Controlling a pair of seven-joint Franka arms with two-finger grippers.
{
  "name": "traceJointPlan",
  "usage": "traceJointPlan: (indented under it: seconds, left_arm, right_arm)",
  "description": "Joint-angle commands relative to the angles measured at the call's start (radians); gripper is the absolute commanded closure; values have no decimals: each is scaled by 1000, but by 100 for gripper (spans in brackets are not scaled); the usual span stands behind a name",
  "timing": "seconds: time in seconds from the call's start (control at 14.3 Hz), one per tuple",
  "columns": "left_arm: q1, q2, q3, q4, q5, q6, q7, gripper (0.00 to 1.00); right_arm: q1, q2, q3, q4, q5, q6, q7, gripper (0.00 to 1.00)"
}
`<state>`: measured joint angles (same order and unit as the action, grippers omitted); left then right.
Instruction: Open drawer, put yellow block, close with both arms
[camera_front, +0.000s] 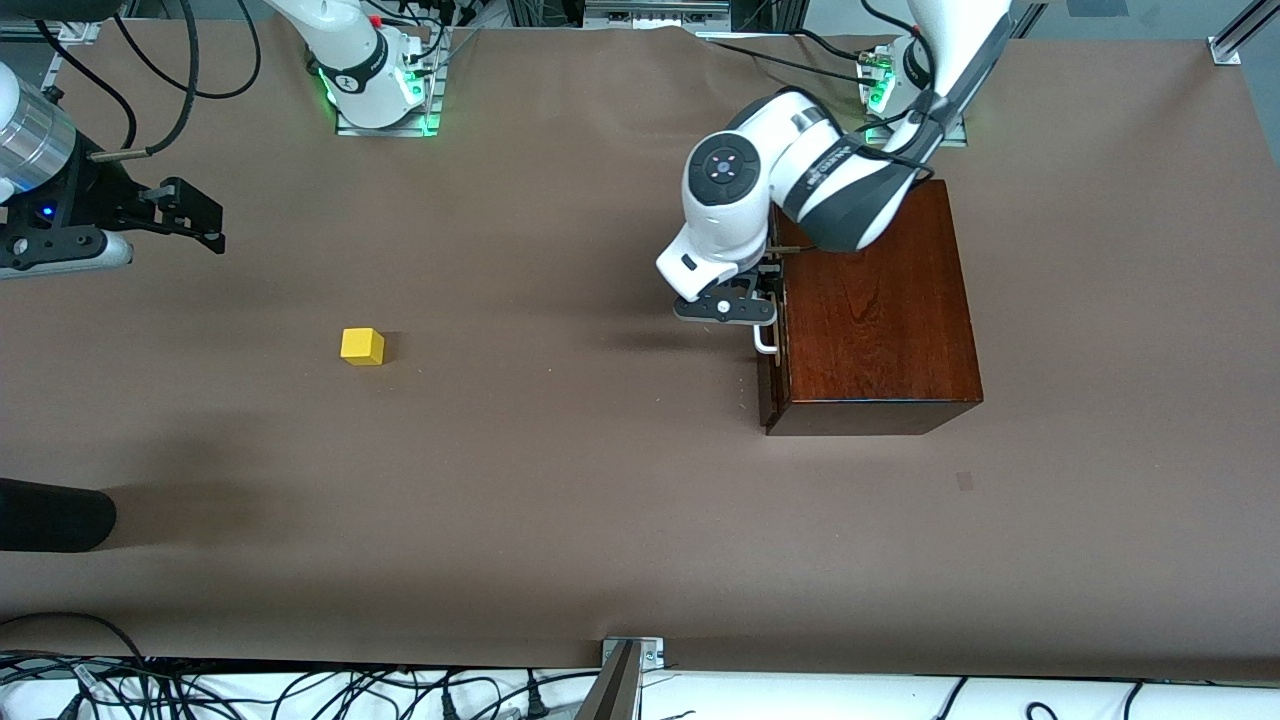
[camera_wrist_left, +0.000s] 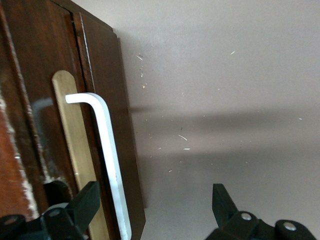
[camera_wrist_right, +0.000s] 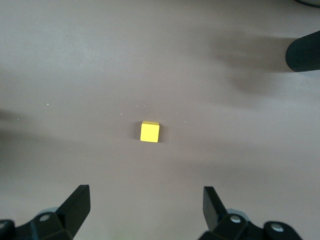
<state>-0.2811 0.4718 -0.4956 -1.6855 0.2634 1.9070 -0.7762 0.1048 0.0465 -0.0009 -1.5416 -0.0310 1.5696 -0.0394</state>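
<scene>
Glossy dark mahogany box (camera_front: 875, 310) standing on the brown-covered counter (camera_front: 560, 480) toward the left arm's end, its dark reddish-brown drawer front (camera_wrist_left: 60, 125) shut flush with the box. White U-shaped bar handle (camera_wrist_left: 107, 150) mounted on a pale brass-coloured plate (camera_wrist_left: 75, 145) on that front.

Left arm's black two-finger pincer (camera_front: 765, 305) lowered at the drawer front, spread wide open: one finger (camera_wrist_left: 82, 205) close against the front, between it and the handle bar, the other finger (camera_wrist_left: 225, 202) out over bare counter, so the handle lies between the two. Nothing gripped; contact with the handle impossible to tell.

Small bright yellow cube (camera_front: 362, 346) resting alone on the counter toward the right arm's end, well apart from the box.

Right arm's black two-finger pincer (camera_front: 195, 225) hanging in the air over bare counter near that end, fully spread and empty, the cube (camera_wrist_right: 149, 132) visible below between its fingers (camera_wrist_right: 77, 202) in the right wrist view.

Dark rounded object (camera_front: 55, 515) lying at the counter's edge, nearer the front camera than the cube.
</scene>
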Motion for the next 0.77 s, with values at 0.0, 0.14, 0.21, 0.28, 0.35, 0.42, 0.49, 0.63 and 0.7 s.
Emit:
traceJointPlan:
  seconds: [0.0,0.14,0.21,0.28,0.35,0.42,0.49,0.63,0.7]
  left_arm:
    - [-4,8,-5,-16,71,7,-28,0]
    - [-6,17,-5,-28,88,7,-28,0]
    - [-6,17,-5,-37,91,9,-28,0]
    - [-6,27,-5,-37,99,9,-29,0]
    - [-7,42,-5,-37,111,9,-37,0]
    - [-7,53,-5,-37,123,10,-54,0]
    - [-21,59,-6,-36,125,11,-78,0]
    - [-46,76,-6,-36,126,27,-120,0]
    - [-50,80,-6,-37,126,49,-138,0]
  right_arm:
    - [-4,4,1,15,6,-5,9,0]
    - [-4,4,1,15,6,-7,9,0]
    - [-4,4,1,15,6,-7,9,0]
    - [-4,4,1,15,8,-5,9,0]
    - [-4,4,1,15,8,-5,9,0]
    - [-4,4,1,17,8,-5,10,0]
    - [-4,6,1,17,8,-3,9,0]
    - [-4,6,1,17,6,-3,9,0]
    - [-4,6,1,17,5,-3,9,0]
